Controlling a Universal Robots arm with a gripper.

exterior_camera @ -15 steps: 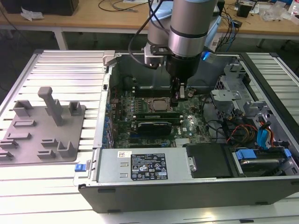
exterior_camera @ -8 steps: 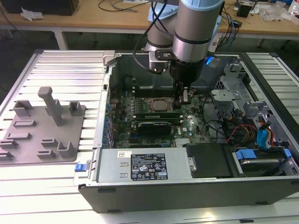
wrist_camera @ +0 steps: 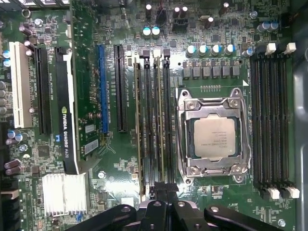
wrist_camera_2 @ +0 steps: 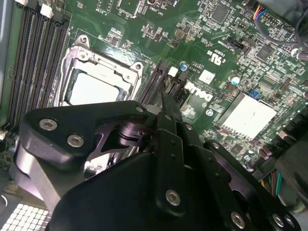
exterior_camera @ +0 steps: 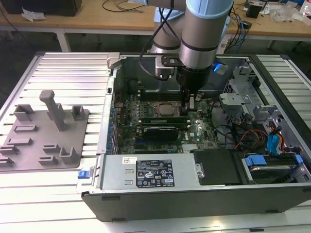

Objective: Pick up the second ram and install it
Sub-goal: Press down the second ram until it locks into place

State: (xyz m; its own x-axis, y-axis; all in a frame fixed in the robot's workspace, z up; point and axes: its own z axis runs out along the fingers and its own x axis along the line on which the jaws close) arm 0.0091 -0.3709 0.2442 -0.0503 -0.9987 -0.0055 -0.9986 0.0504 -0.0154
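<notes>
The gripper (exterior_camera: pixel 190 103) reaches down into the open computer case (exterior_camera: pixel 204 194), low over the motherboard (exterior_camera: pixel 199 127) just at 3 o'clock of the silver processor (exterior_camera: pixel 166 109) in the exterior view. Its black body blocks most of what lies under it, and the fingers (wrist_camera: pixel 166 202) are closed.

In the first wrist view, the fingers sit over the end of the bank of memory slots (wrist_camera: pixel 154 120) beside the processor socket (wrist_camera: pixel 215 137). A thin green strip in that bank looks like the second ram (wrist_camera: pixel 160 125), standing on edge in a slot, though its near end is hidden beneath the fingers.

In the second wrist view, the gripper's linkage covers those slots almost wholly. The grey tray (exterior_camera: pixel 43 133) with upright posts rests on the tabletop at 9 o'clock of the case.
</notes>
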